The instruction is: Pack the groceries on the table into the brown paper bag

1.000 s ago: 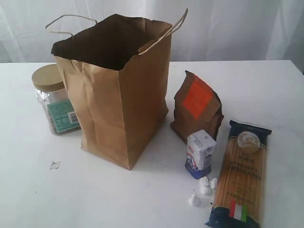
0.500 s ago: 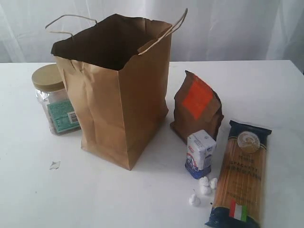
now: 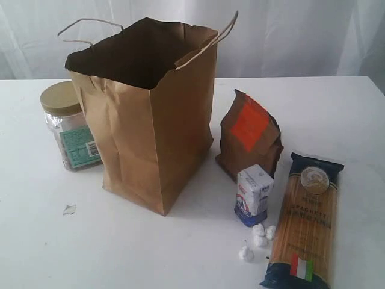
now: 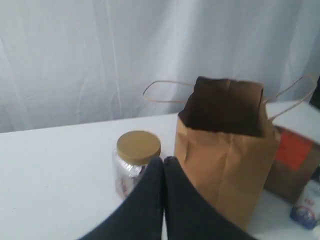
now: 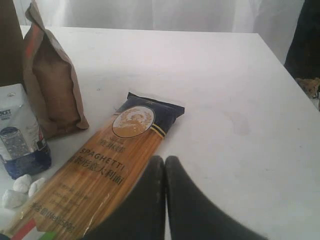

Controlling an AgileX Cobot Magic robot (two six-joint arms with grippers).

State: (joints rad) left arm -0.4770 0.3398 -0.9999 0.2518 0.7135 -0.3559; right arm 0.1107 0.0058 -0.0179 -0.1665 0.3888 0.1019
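Observation:
The tall brown paper bag [image 3: 150, 114] stands open on the white table [image 3: 337, 114]. Behind its left side is a clear jar with a tan lid [image 3: 67, 126]. To the bag's right stand a brown pouch with an orange-red label [image 3: 249, 138] and a small white-blue carton [image 3: 253, 195]; a long spaghetti pack [image 3: 305, 220] lies flat beside them. Neither gripper shows in the exterior view. My left gripper [image 4: 163, 161] is shut and empty, held above the table short of the jar [image 4: 136, 160] and bag [image 4: 227, 150]. My right gripper [image 5: 163, 161] is shut and empty, beside the spaghetti pack [image 5: 107, 172].
A few small white lumps [image 3: 257, 238] lie on the table by the carton, also seen as white lumps [image 5: 22, 187] in the right wrist view. A small scrap [image 3: 69, 209] lies front left. A white curtain hangs behind the table.

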